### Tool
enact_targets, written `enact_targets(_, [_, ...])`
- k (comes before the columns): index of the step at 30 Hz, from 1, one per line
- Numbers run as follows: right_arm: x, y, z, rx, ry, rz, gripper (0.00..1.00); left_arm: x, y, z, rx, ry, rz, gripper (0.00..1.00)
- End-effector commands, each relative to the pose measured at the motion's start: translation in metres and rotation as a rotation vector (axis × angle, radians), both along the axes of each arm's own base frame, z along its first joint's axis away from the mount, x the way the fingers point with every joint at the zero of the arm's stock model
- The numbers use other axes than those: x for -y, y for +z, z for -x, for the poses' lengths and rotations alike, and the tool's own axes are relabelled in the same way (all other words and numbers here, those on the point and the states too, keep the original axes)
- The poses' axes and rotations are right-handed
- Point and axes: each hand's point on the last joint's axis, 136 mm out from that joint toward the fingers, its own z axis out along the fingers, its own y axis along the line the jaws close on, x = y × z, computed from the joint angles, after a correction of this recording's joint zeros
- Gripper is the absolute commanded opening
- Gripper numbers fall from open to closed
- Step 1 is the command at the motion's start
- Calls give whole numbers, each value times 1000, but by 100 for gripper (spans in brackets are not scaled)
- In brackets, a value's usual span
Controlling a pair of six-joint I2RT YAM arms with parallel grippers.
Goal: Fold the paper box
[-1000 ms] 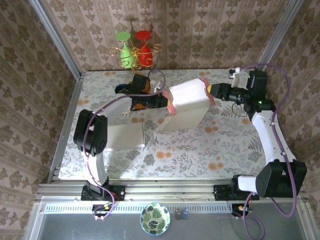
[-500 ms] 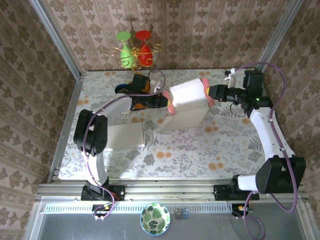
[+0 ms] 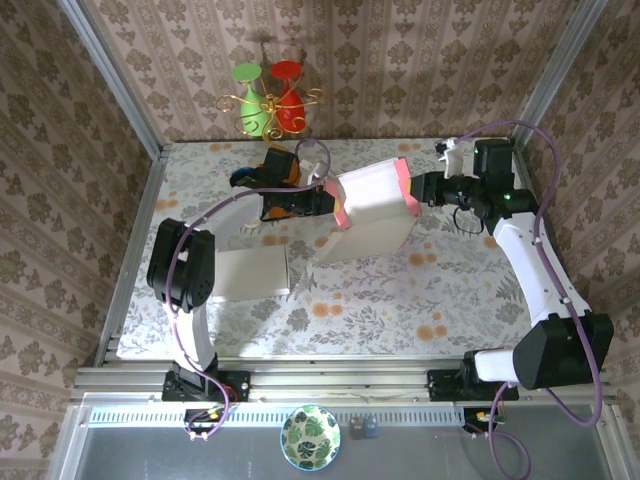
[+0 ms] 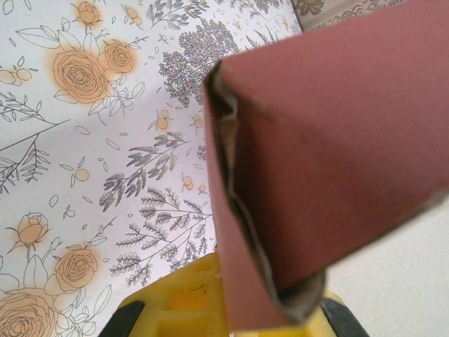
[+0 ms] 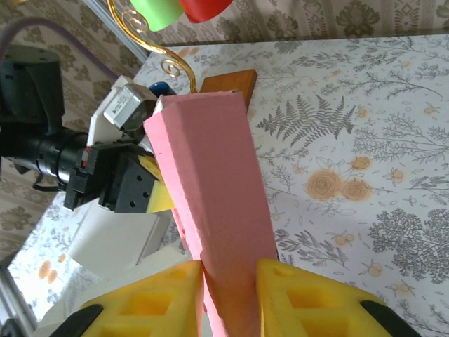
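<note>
Top external, middle: my left claw and right claw each pinch a paper box side to fold it.

The right gripper pinches the paper box between yellow fingers; beyond them, the left gripper holds its far side.

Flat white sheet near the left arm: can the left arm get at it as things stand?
Probably not: the left gripper is shut on the paper box and must release first. The sheet itself lies uncovered.
</note>
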Motion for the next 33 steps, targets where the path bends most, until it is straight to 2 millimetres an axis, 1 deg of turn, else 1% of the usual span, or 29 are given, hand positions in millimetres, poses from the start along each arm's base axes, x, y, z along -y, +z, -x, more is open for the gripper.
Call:
enact_targets(1, [0, -2, 2, 4, -10, 82, 27, 2, 17, -1, 32, -21, 33, 0])
enact_targets(4, [5, -6, -2, 6, -48, 139, 28, 1, 18, -1, 35, -22, 30, 0])
enact_targets(5, [7, -11, 0, -13, -56, 154, 29, 2, 19, 0, 37, -22, 30, 0])
enact_targets(7, [10, -12, -2, -17, -69, 170, 31, 2, 19, 0, 37, -22, 28, 0])
enact_targets(10, [8, -13, -4, -15, -72, 194, 33, 2, 19, 2, 39, -25, 25, 0])
enact_targets(15, [2, -20, -8, -28, -67, 247, 35, 3, 19, 4, 43, -29, 21, 0])
enact_targets(17, [3, -18, -8, -22, -77, 263, 34, 2, 19, 4, 44, -27, 17, 0])
enact_targets(18, [2, -27, -12, -46, -80, 277, 34, 2, 20, 4, 47, -27, 17, 0])
enact_targets(21, [3, -33, -16, -62, -92, 315, 35, 2, 20, 5, 47, -28, 12, 0])
enact_targets(29, [-1, -37, -18, -78, -91, 340, 37, 2, 19, 5, 48, -21, 3, 0])
enact_targets(33, [0, -41, -19, -94, -97, 353, 39, 2, 19, 5, 47, -22, 4, 0])
